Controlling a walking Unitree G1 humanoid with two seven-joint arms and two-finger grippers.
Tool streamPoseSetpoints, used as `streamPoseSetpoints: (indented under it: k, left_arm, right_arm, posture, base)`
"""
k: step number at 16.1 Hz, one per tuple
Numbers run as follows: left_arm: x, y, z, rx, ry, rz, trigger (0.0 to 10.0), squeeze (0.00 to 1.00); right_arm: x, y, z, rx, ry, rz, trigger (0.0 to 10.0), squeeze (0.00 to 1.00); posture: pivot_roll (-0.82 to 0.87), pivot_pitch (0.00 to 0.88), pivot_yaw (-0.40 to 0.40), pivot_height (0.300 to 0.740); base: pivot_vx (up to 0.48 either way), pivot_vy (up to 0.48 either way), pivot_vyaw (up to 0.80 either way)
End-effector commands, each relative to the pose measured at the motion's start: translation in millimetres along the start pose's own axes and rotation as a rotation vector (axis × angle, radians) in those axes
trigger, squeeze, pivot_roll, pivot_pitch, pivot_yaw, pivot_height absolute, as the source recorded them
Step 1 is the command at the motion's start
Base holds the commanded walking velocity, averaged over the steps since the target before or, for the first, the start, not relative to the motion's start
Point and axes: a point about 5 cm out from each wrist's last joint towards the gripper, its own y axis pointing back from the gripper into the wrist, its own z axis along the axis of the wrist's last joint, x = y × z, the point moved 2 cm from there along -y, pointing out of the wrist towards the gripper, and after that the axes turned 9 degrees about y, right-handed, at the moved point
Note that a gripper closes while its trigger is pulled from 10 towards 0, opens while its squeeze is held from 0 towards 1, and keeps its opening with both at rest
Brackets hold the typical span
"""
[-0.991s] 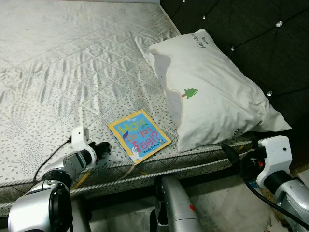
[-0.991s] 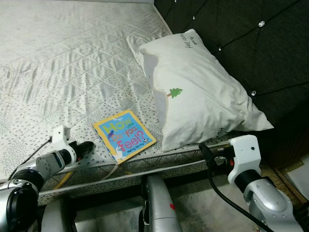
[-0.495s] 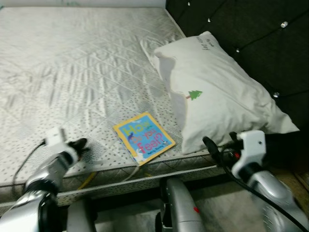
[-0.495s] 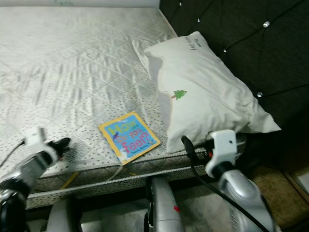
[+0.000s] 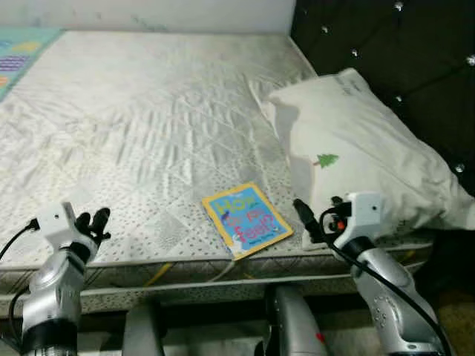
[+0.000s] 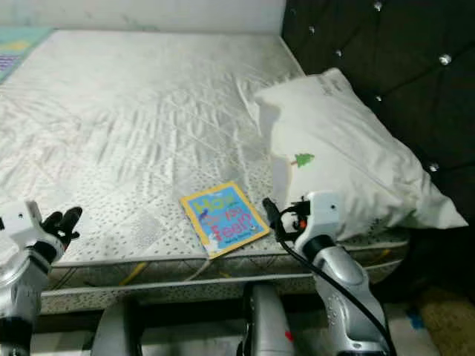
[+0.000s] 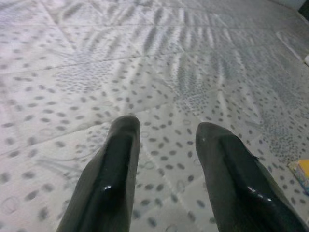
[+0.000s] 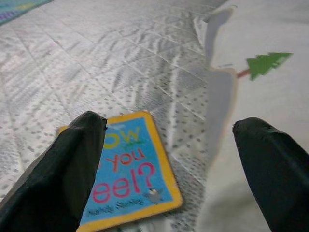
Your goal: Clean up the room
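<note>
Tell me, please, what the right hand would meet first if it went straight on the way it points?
Probably the book: the open right hand points over its near corner beside the pillow; depth is unclear, so it might pass above onto the mattress.

A quilted mattress [image 5: 148, 111] carries a blue picture book [image 5: 246, 219] beside a white pillow [image 5: 371, 163].

Dark tufted headboard [image 5: 386, 44] behind bed; white wall [image 5: 148, 15] beyond mattress.

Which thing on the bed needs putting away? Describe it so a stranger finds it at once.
Start at the bare mattress and go to its near edge, beside the white pillow. There a thin book lies flat, just ahead of the open right claw. Its blue cover with a yellow border is the only bright thing there.
</note>
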Motion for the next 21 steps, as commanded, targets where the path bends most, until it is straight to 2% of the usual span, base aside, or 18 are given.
streamPoseSetpoints:
  k: [1,5,8,11,12,16,19,21]
  left_arm:
    - [-10.1,5.4,3.4,-0.029,-0.026,-0.018,10.0,1.0]
    - [-47.9,51.1,-9.1,-0.127,-0.077,-0.065,10.0,1.0]
    - [-59.0,63.6,-12.0,-0.177,-0.145,-0.077,10.0,1.0]
    - [-66.5,64.7,-14.4,-0.141,-0.152,-0.072,10.0,1.0]
    - [-68.4,63.5,-15.4,-0.13,-0.166,-0.083,10.0,0.0]
    - [-70.4,64.4,-13.2,-0.124,-0.169,-0.086,10.0,0.0]
    - [-74.0,67.9,-11.3,-0.122,-0.166,-0.09,10.0,0.0]
    - [-73.5,74.5,-9.8,-0.118,-0.164,-0.082,10.0,0.0]
  right_arm:
    - [-2.4,-0.6,-4.9,0.02,-0.011,-0.02,10.0,0.0]
    - [-3.8,-4.8,-16.7,0.058,-0.026,-0.021,10.0,0.0]
    - [-4.1,-7.4,-19.7,0.054,-0.037,-0.036,10.0,0.0]
    - [4.7,-15.2,-22.6,0.06,-0.045,-0.018,10.0,0.0]
    - [14.4,-22.6,-24.7,0.07,-0.039,0.009,10.0,0.0]
    - [31.4,-44.1,-22.2,0.055,-0.062,0.031,10.0,0.0]
    - [60.6,-58.0,-20.9,0.051,-0.071,0.106,10.0,0.0]
    - [76.4,-59.7,-28.3,0.075,-0.08,0.148,10.0,0.0]
  posture:
    - [-0.02,0.0,-0.039,0.537]
    - [0.01,0.0,-0.049,0.537]
    - [0.01,0.0,-0.041,0.537]
    - [0.01,0.0,-0.037,0.537]
    - [0.01,0.0,-0.034,0.537]
    - [0.04,0.0,-0.031,0.537]
    - [0.07,0.008,-0.032,0.537]
    - [0.09,0.049,-0.039,0.537]
  base:
    - [0.0,0.0,0.0]
    - [0.0,0.0,0.0]
    - [0.0,0.0,0.0]
    - [0.0,0.0,0.0]
    - [0.0,0.0,0.0]
    - [0.0,0.0,0.0]
    - [0.0,0.0,0.0]
    - [0.0,0.0,0.0]
